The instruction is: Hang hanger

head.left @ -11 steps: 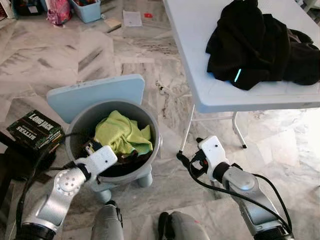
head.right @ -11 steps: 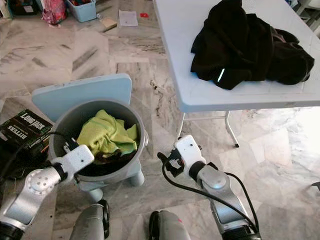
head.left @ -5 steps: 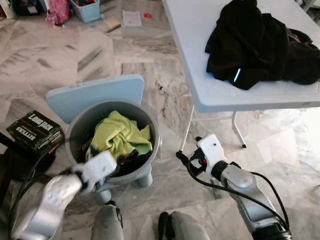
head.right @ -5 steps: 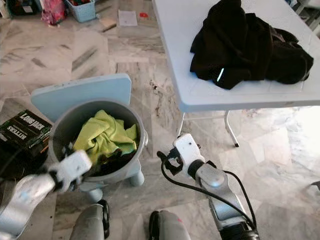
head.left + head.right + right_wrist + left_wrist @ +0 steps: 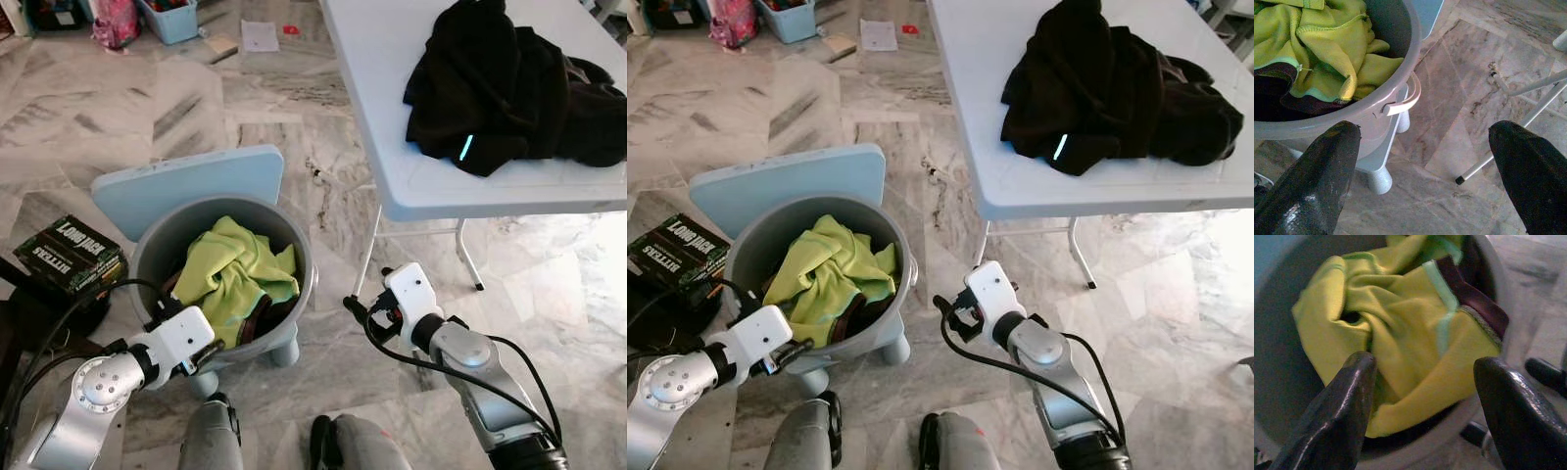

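A grey laundry basket (image 5: 310,266) stands on a small chair just ahead of me, holding a crumpled yellow-green garment (image 5: 238,270) over a dark maroon one (image 5: 1476,303). My left gripper (image 5: 1425,367) hovers open at the basket's near rim, its fingers (image 5: 1347,396) apart over the yellow-green cloth and gripping nothing. To the right of the basket, my right gripper (image 5: 1425,132) hangs open above the floor, its wrist (image 5: 411,294) white. A heap of black clothing (image 5: 509,88) lies on the white folding table (image 5: 382,108) at the right.
The chair's light blue backrest is behind the basket. A black box (image 5: 69,253) lies on the floor to the left. The table's white legs (image 5: 364,257) stand close to my right arm. A blue bin (image 5: 171,18), a pink bag (image 5: 116,20) and a paper (image 5: 260,36) lie far back.
My left arm has drawn back from over the basket toward me, and now sits at the near rim. The right arm has barely moved.
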`<state>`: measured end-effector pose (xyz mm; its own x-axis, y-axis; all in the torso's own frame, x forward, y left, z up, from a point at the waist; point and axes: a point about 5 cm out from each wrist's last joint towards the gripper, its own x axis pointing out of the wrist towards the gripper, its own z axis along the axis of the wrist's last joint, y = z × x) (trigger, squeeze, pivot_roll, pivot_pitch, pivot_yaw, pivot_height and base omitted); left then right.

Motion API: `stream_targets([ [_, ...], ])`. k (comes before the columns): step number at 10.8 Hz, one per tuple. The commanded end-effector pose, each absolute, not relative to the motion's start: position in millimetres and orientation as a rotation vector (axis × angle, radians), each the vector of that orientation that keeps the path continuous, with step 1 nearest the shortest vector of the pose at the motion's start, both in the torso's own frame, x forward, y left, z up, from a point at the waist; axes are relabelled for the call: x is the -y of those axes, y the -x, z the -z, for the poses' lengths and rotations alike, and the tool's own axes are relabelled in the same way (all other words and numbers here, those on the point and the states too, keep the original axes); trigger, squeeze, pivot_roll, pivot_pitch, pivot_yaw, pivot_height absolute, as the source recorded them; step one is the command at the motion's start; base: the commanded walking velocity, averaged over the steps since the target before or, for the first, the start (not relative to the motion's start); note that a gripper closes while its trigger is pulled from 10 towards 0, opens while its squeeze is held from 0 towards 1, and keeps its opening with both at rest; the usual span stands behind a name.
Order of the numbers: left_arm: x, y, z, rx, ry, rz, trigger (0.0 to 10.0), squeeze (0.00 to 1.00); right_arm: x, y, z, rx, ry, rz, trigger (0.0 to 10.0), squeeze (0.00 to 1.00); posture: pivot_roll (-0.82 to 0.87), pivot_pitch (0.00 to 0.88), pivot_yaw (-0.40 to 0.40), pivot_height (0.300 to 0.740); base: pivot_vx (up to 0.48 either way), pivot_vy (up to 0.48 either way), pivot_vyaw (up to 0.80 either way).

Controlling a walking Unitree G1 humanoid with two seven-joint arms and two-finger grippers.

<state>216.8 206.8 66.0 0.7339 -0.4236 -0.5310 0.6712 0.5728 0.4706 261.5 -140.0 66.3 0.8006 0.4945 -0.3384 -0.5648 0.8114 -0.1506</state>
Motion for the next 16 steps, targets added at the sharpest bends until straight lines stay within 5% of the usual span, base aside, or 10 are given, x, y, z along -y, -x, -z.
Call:
stream_targets([
  [1,-209,-214,-64,-0.365,-0.692,0.623,10.0,1.00,144,-261,-63,-0.302,0.257,-0.563,10.0,0.00,-0.02,0.167,-0.091,0.740,0.000,0.000,0.00],
  [6,-199,-172,-44,-0.259,-0.626,0.697,10.0,1.00,143,-261,-60,-0.311,0.260,-0.570,10.0,0.00,-0.01,0.166,-0.089,0.740,0.000,0.000,0.00],
  [10,-207,-185,-36,-0.294,-0.650,0.668,10.0,1.00,143,-261,-59,-0.320,0.264,-0.579,10.0,0.00,-0.02,0.163,-0.094,0.740,0.000,0.000,0.00],
  [11,-212,-193,-35,-0.312,-0.656,0.666,10.0,0.13,143,-260,-58,-0.320,0.264,-0.580,10.0,0.00,-0.02,0.164,-0.093,0.740,0.000,0.000,0.00],
  [12,-215,-205,-35,-0.322,-0.666,0.674,10.0,0.00,143,-260,-58,-0.320,0.264,-0.581,10.0,0.00,-0.02,0.164,-0.093,0.740,0.000,0.000,0.00],
  [16,-210,-232,-37,-0.360,-0.675,0.891,10.0,0.00,143,-259,-58,-0.324,0.264,-0.577,10.0,0.00,-0.04,0.159,-0.092,0.740,0.000,0.000,0.00],
])
